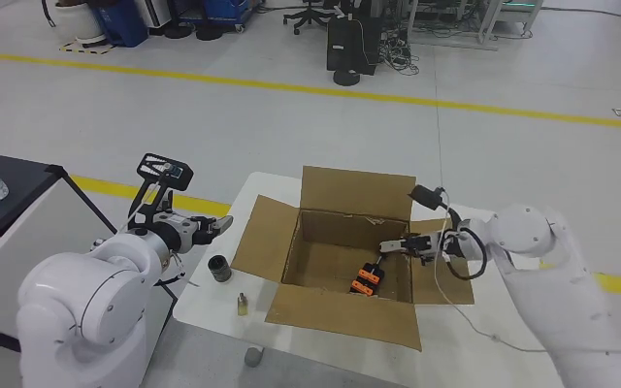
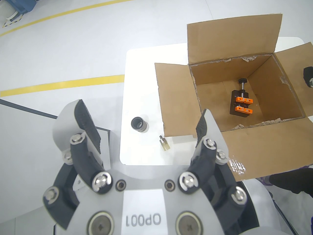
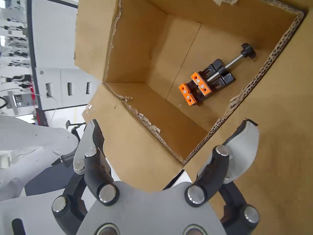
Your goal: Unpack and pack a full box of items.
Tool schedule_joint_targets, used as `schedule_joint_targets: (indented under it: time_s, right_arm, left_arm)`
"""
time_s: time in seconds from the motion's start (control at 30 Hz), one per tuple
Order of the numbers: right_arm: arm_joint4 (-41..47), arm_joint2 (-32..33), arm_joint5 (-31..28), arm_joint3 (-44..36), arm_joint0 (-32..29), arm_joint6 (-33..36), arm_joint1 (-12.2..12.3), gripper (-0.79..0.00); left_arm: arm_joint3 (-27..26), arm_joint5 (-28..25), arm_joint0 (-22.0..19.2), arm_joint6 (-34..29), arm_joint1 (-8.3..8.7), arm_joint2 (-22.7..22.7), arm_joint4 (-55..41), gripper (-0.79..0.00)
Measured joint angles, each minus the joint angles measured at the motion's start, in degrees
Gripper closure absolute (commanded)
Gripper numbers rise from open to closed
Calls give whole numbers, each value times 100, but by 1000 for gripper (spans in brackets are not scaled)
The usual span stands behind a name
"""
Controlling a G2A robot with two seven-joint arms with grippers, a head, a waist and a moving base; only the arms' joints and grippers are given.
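An open cardboard box (image 1: 354,189) stands on the white table (image 1: 206,296), its flaps spread outward. On its floor lies a small black vise with orange jaws (image 1: 368,278) (image 2: 240,103) (image 3: 205,84), near the right wall. My right gripper (image 1: 390,245) (image 3: 171,123) hangs open over the box's right rim, above the vise and holding nothing. My left gripper (image 1: 218,226) (image 2: 143,108) is open and empty above the table's left edge. Below it on the table stand a black cylinder (image 1: 220,269) (image 2: 139,124) and a small brass piece (image 1: 243,304) (image 2: 164,143).
The box's left flap (image 2: 176,99) lies flat, close to the cylinder and the brass piece. The near flap (image 1: 344,315) overhangs the table's front edge. A second, black-edged table (image 1: 29,194) stands to the left.
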Motion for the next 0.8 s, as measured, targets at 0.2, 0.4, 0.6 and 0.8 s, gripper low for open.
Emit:
schedule_joint_targets:
  time_s: [0.2, 0.4, 0.6, 0.8]
  right_arm:
    - [-6, -70, -67, 16, 58, -68, -12, -785]
    - [-6, -69, -66, 16, 58, -68, -12, -785]
    - [-6, -69, -66, 16, 58, -68, -12, -785]
    - [-6, -69, -66, 16, 58, -68, -12, -785]
  left_arm:
    - [0, 0, 0, 0, 0, 0, 0, -785]
    - [0, 0, 0, 0, 0, 0, 0, -785]
    - [0, 0, 0, 0, 0, 0, 0, -785]
    - [0, 0, 0, 0, 0, 0, 0, -785]
